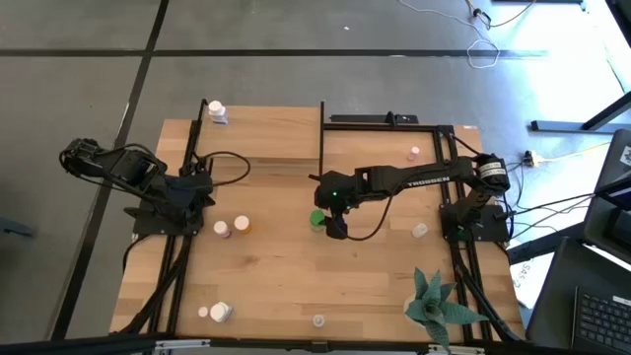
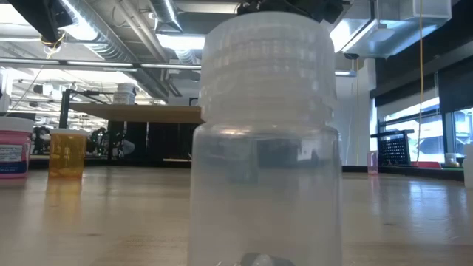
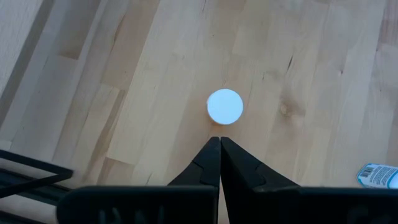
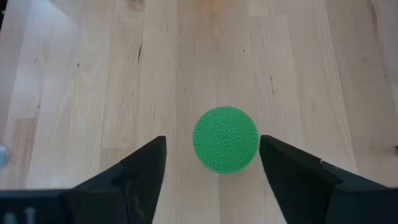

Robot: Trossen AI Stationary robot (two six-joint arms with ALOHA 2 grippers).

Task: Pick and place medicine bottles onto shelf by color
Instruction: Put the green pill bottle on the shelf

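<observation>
- Clear bottle (image 2: pixel 262 140) stood nearest the tabletop's (image 1: pixel 276 266) front edge.
- Green bottle (image 4: pixel 225 139) sat upright mid-tabletop, between the right gripper's (image 4: pixel 211 163) wide-spread fingers, untouched.
- Left gripper (image 3: pixel 219 149), fingers pressed together, hung at the left above a white cap (image 3: pixel 224 106).
- White bottle (image 1: pixel 217 113) stood on the shelf (image 1: pixel 266 133), farthest back.

Colours on your light wood bench (image 1: pixel 286 266)

You have a green cap (image 4: pixel 225 139) with raised lettering between dark fingers (image 4: pixel 140 168), a white cap (image 3: pixel 224 106), an orange bottle (image 2: pixel 67 153), and a clear bottle (image 2: pixel 266 140).
</observation>
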